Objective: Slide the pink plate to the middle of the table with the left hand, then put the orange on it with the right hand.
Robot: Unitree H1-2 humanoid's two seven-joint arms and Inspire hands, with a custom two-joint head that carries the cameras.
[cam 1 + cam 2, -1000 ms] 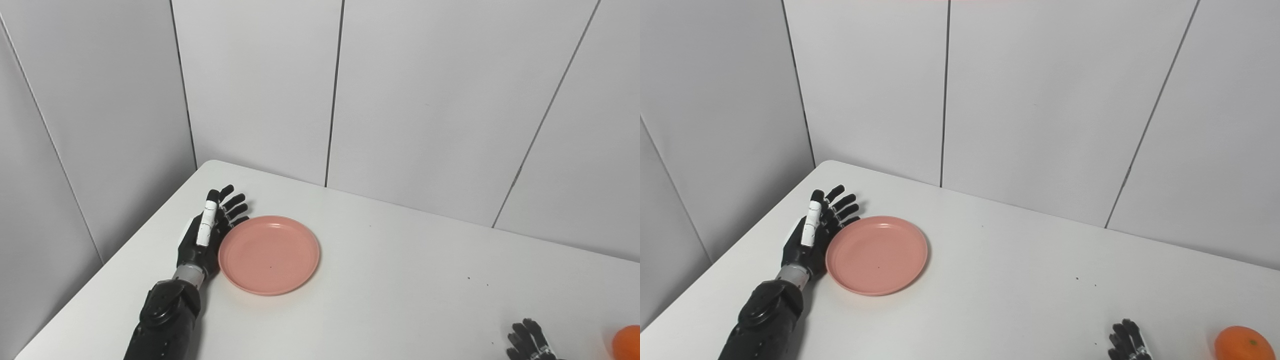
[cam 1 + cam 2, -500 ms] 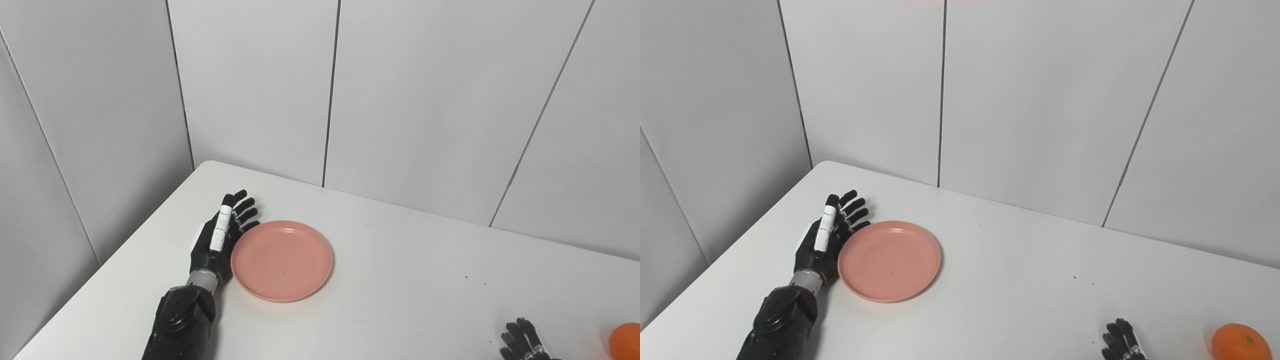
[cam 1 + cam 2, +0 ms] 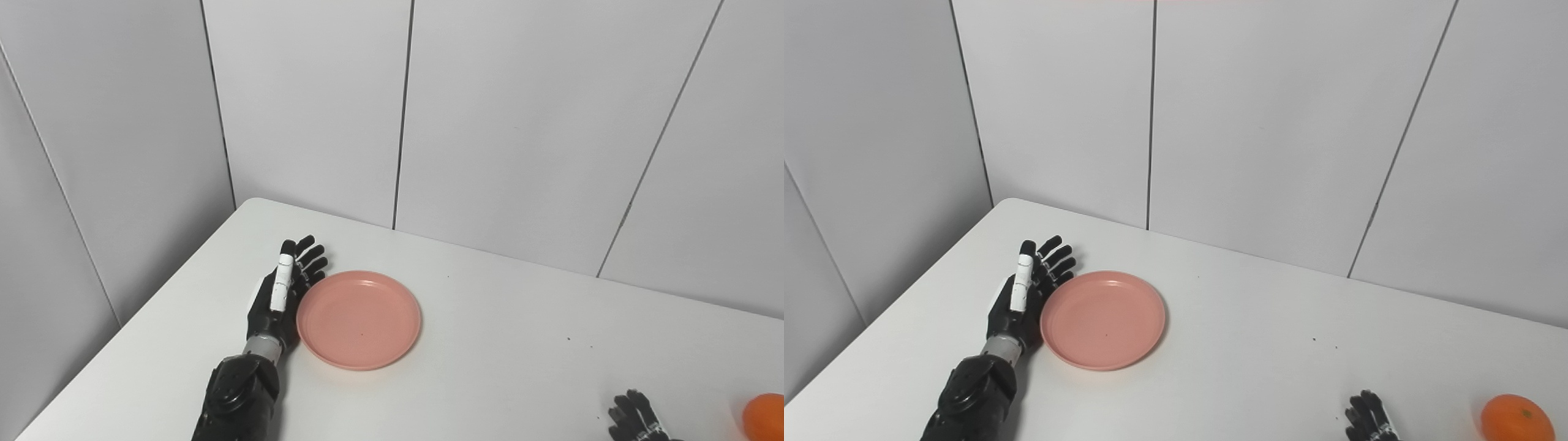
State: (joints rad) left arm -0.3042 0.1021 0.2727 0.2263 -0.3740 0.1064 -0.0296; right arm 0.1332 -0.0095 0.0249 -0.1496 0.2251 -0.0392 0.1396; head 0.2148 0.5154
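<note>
Step 1 in hand, by the look of it: the left hand (image 3: 280, 298), flat w/ fingers apart and extended, holding nothing, stands edge-on against the left rim of the round, shallow pink plastic plate (image 3: 359, 319), which lies flat on the white table (image 3: 490, 343), just to the hand's right. Next move likely needs a steady sideways push toward table centre, keeping contact low on the rim. Plate is round, so no long axis; opening faces up. Small round orange (image 3: 1516, 418) sits just right of the right hand (image 3: 1369, 419), not touching; that hand is mostly cut off, state can't be told.
</note>
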